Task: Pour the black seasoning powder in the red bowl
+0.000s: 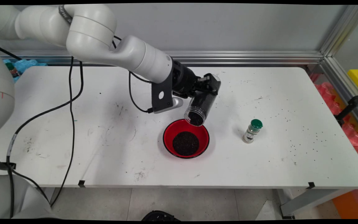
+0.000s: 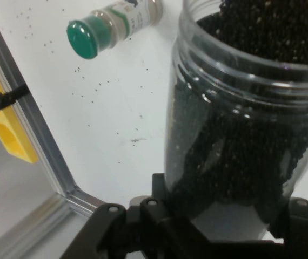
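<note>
Tilted jar (image 1: pixel 201 104) above bowl's (image 1: pixel 170 141) far rim; spice bottle (image 1: pixel 252 131) well right.

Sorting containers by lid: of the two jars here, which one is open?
The clear jar of dark grains, tilted over the red bowl in the end effector; the small shaker keeps its green cap.

Green-capped shaker (image 1: pixel 252 131) beside red bowl (image 1: pixel 186 141).

White arm, black hand

Rounded glossy white arm (image 1: pixel 129 59) links, black hand (image 1: pixel 208 85) with bolted linkage, black bracket behind it, loose black cables (image 1: pixel 71 102).
</note>
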`<state>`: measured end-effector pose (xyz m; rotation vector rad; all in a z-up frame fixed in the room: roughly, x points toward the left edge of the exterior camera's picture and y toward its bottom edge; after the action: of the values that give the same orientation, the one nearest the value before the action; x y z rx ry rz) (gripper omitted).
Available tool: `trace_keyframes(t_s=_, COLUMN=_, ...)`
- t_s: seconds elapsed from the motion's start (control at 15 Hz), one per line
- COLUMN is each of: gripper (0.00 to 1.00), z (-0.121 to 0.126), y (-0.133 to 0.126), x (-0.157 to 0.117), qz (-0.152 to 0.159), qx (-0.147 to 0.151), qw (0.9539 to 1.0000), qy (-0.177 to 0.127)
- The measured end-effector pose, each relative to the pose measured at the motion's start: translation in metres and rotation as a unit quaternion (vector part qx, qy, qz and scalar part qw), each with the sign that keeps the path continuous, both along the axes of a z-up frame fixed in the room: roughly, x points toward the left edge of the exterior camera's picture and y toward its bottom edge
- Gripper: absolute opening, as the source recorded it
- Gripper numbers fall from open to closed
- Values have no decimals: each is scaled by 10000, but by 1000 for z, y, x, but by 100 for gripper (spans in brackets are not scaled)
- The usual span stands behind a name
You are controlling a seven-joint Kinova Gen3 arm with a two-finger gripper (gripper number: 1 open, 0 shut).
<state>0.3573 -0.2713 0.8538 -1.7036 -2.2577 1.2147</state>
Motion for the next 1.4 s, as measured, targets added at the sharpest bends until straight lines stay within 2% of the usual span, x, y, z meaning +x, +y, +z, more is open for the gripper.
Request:
trace_keyframes(t_s=0.2, gripper=0, z=4, y=-2, x=4, qz=335, qx=329, qw=9987, qy=207)
trace_keyframes(t_s=0.4, gripper=0, z=7, y=-3, x=8, qz=648, qx=665, qw=9949, qy=391)
trace_keyframes(t_s=0.67, gripper=0, z=12, y=-8, x=12, qz=1095, qx=1131, qw=9850, qy=712)
trace_keyframes(t_s=0.87, gripper=0, z=16, y=-12, x=16, qz=1451, qx=1486, qw=9732, qy=989)
trace_keyframes(t_s=1.2, gripper=0, z=21, y=-18, x=21, qz=1992, qx=2002, qw=9489, qy=1411)
trace_keyframes(t_s=1.4, gripper=0, z=23, y=-22, x=22, qz=2325, qx=2356, qw=9284, qy=1688)
